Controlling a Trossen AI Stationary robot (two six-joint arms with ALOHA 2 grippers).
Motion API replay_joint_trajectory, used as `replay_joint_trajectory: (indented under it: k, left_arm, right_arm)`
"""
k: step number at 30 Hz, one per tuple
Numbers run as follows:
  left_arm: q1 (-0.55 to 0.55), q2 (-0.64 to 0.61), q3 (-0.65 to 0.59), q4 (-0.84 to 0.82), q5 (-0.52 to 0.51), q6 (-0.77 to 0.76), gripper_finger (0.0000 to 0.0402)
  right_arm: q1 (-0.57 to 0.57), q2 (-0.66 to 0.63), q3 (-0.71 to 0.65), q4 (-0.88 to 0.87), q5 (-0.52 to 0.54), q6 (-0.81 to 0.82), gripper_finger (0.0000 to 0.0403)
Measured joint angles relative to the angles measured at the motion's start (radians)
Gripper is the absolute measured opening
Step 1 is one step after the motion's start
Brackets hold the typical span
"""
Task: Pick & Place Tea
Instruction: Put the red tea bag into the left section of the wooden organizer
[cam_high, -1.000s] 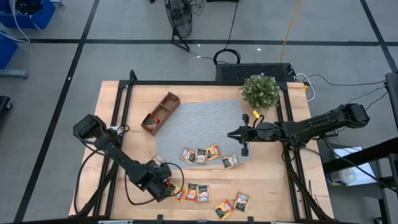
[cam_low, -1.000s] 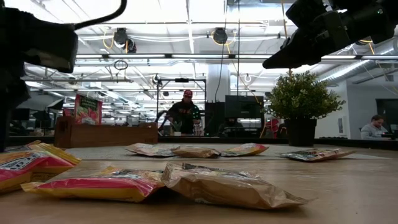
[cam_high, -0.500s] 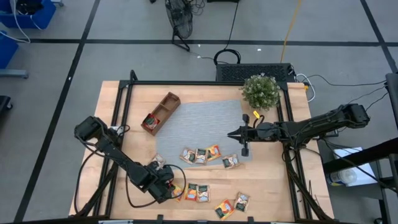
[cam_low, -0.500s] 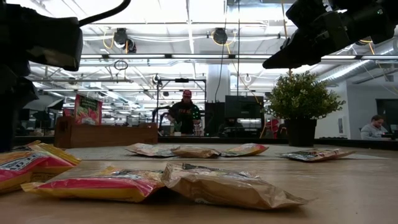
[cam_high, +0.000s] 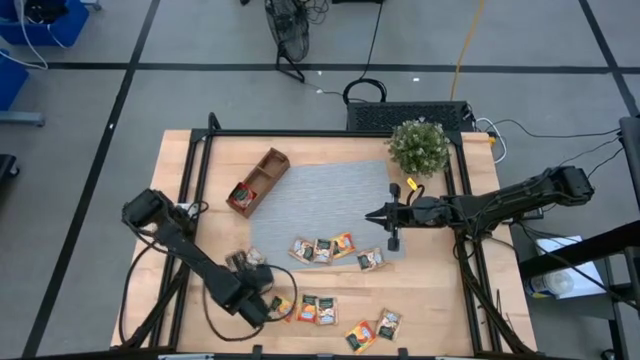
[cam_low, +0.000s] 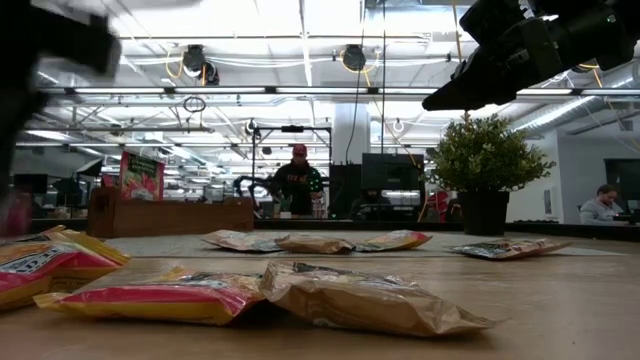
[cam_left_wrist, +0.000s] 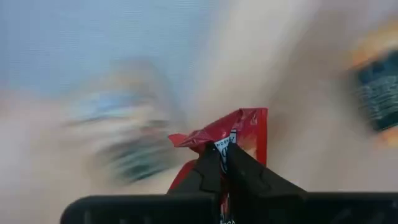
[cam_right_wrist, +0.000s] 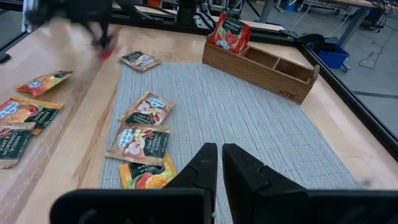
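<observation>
My left gripper (cam_high: 266, 303) is near the table's front left, pointing steeply down, shut on a red tea sachet (cam_left_wrist: 233, 127). Other tea sachets lie flat: a row of three (cam_high: 322, 249) and one more (cam_high: 371, 259) on the grey mat (cam_high: 320, 200), several (cam_high: 315, 309) on the wood near the front edge, and one (cam_high: 252, 258) by the mat's corner. The wooden tray (cam_high: 258, 182) at the far left holds a red sachet (cam_right_wrist: 229, 30) standing upright. My right gripper (cam_high: 370, 214) hangs shut above the mat's right part, touching nothing. My left gripper pinches the red sachet between its two fingers (cam_left_wrist: 208, 163), coming from above. A crumpled end of the sachet (cam_left_wrist: 249, 121) sticks out past the fingertips, and more red shows beside one finger (cam_left_wrist: 183, 175). The sachet looks lifted off the table.
A potted plant (cam_high: 418, 146) stands at the mat's far right corner. Black frame rails (cam_high: 190, 200) run along the table's sides. Bare wood lies between the tray and the left arm. People sit and stand in the room beyond the table.
My left gripper has shut on the red sachet among the front sachets and risen with it, drawing slightly toward the table's left edge and tipping more steeply down. The sachet has left the table. My right arm has kept still.
</observation>
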Motion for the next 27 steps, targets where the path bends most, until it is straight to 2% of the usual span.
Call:
replay_joint_trajectory:
  k: [3, 6, 7, 9, 11, 14, 18, 21, 24, 27]
  left_arm:
    - [-0.007, -0.046, 0.149, -0.263, -0.250, -0.039, 0.0009]
    - [-0.007, -0.060, 0.214, -0.573, -0.485, -0.179, 0.0009]
    - [-0.005, -0.078, 0.220, -0.592, -0.574, -0.242, 0.0009]
    - [0.022, -0.135, 0.175, -0.546, -0.732, -0.246, 0.0010]
    - [0.067, -0.185, 0.117, -0.531, -0.803, -0.247, 0.0013]
    - [0.166, -0.223, 0.021, -0.578, -0.815, -0.314, 0.0008]
    - [0.297, -0.298, -0.135, -0.562, -0.816, -0.386, 0.0008]
    - [0.384, -0.341, -0.228, -0.579, -0.780, -0.469, 0.0008]
    - [0.437, -0.412, -0.295, -0.568, -0.761, -0.528, 0.0008]
    - [0.468, -0.460, -0.340, -0.508, -0.718, -0.523, 0.0008]
  right_arm:
    - [0.000, 0.000, 0.000, 0.000, 0.000, 0.000, 0.0016]
    - [0.000, 0.007, 0.000, 0.000, 0.002, 0.000, 0.0016]
    - [0.000, 0.007, -0.001, -0.001, 0.002, 0.000, 0.0016]
    - [-0.004, 0.020, 0.000, 0.019, 0.004, -0.001, 0.0016]
    - [-0.009, 0.028, -0.001, 0.010, 0.003, -0.002, 0.0016]
    - [-0.029, 0.046, -0.001, 0.015, 0.004, -0.003, 0.0016]
    - [-0.057, 0.064, -0.001, 0.016, 0.001, 0.003, 0.0016]
    - [-0.068, 0.074, -0.001, 0.016, 0.001, 0.011, 0.0016]
    - [-0.071, 0.074, -0.001, 0.016, 0.001, 0.011, 0.0016]
    - [-0.071, 0.074, -0.001, 0.015, 0.000, 0.011, 0.0016]
